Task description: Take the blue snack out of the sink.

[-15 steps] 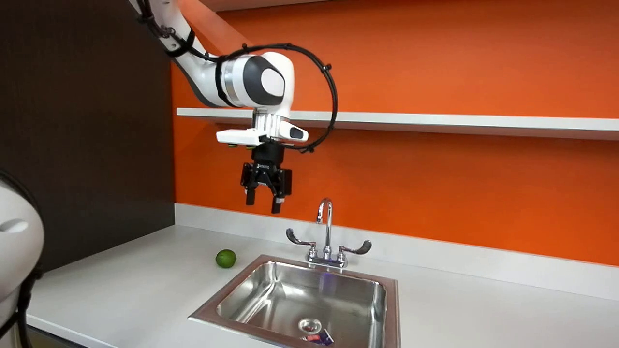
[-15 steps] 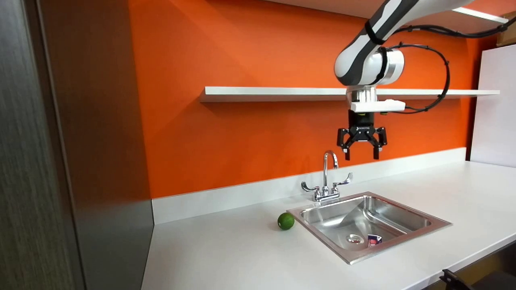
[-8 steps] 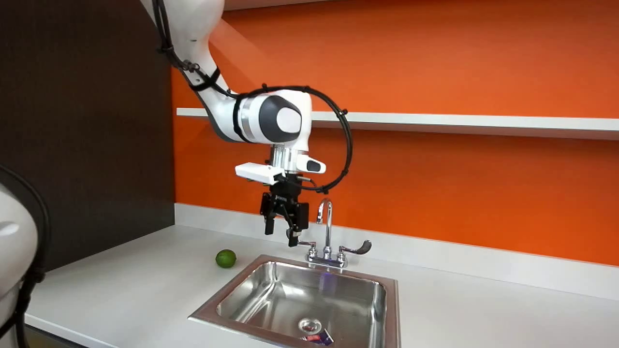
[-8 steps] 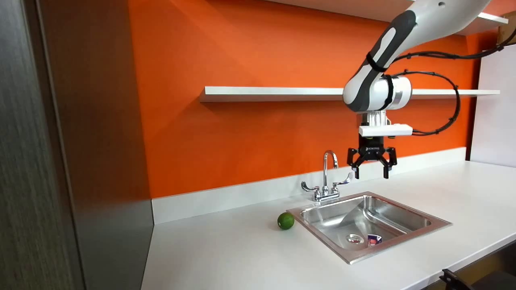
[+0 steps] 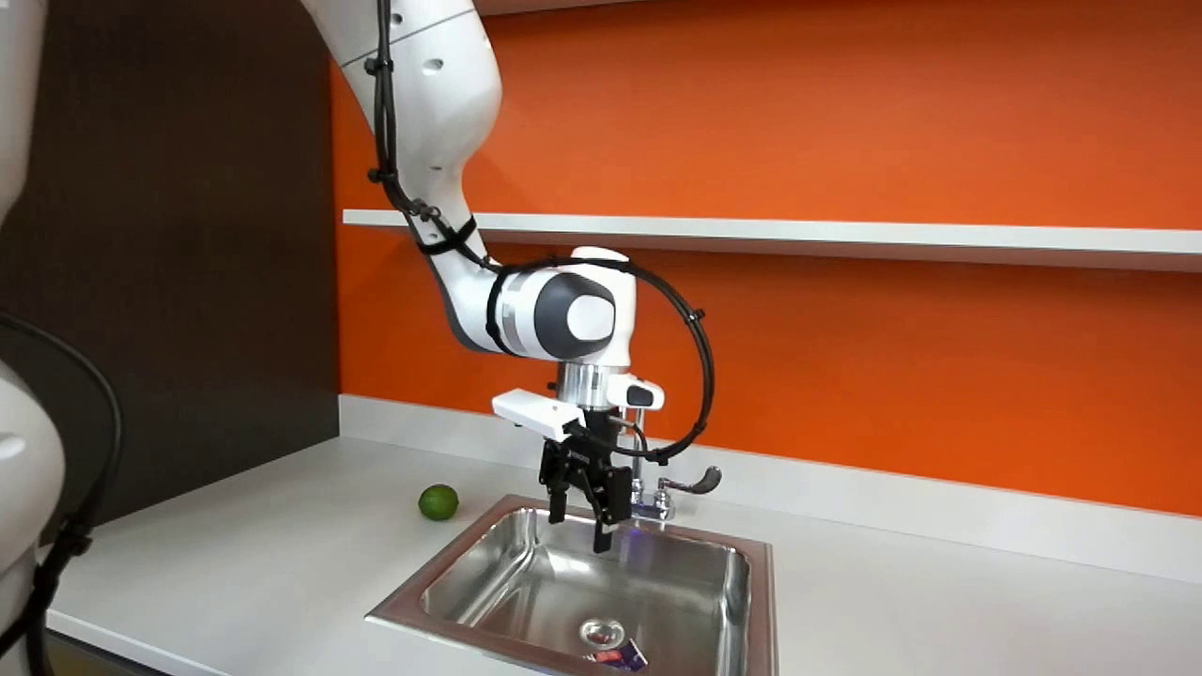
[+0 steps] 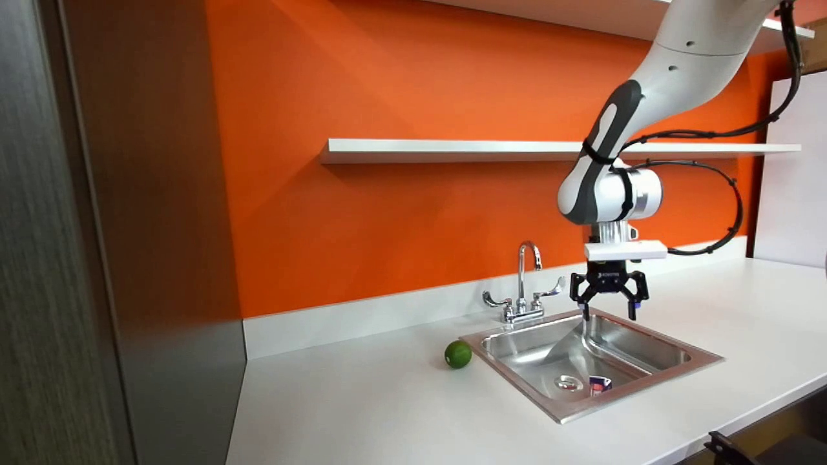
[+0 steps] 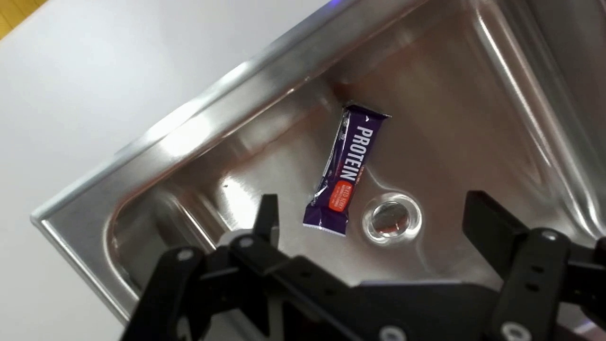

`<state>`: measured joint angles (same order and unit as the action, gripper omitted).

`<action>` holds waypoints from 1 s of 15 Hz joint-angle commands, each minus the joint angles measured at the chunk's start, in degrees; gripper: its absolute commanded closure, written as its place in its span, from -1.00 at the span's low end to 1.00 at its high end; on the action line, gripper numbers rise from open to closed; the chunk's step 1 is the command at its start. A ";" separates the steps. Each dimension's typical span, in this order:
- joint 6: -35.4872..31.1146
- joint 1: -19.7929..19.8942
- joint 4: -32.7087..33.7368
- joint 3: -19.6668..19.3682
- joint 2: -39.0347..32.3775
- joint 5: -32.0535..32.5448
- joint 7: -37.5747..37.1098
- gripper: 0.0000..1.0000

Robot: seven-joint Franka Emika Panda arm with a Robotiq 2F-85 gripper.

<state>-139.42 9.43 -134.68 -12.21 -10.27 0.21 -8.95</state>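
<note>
The blue snack is a flat blue-purple packet with white lettering and a red patch. It lies on the floor of the steel sink, beside the drain. It also shows in both exterior views, inside the sink's rim. My gripper is open and empty, pointing down, above the sink and apart from the snack. It also shows in an exterior view. In the wrist view the snack lies beyond the wide-apart fingertips, nearer the left one.
A chrome two-handled faucet stands behind the sink; the arm partly covers it in an exterior view. A green fruit sits on the white counter beside the sink. A white shelf runs along the orange wall.
The arm has come down a long way, and the gripper has moved from high above to just over the sink, also shifting right in both exterior views. The gripper stays open; the snack has not moved.
</note>
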 commanded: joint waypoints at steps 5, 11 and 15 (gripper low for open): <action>-3.29 0.22 7.45 -0.02 -11.94 -1.35 -1.81 -1.00; -3.76 -0.21 11.72 -0.17 -18.05 -1.15 -3.13 -1.00; -3.99 -0.17 10.87 -0.22 -17.93 -0.70 -2.03 -1.00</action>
<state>-143.55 9.32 -123.90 -12.36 -28.18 -0.44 -11.02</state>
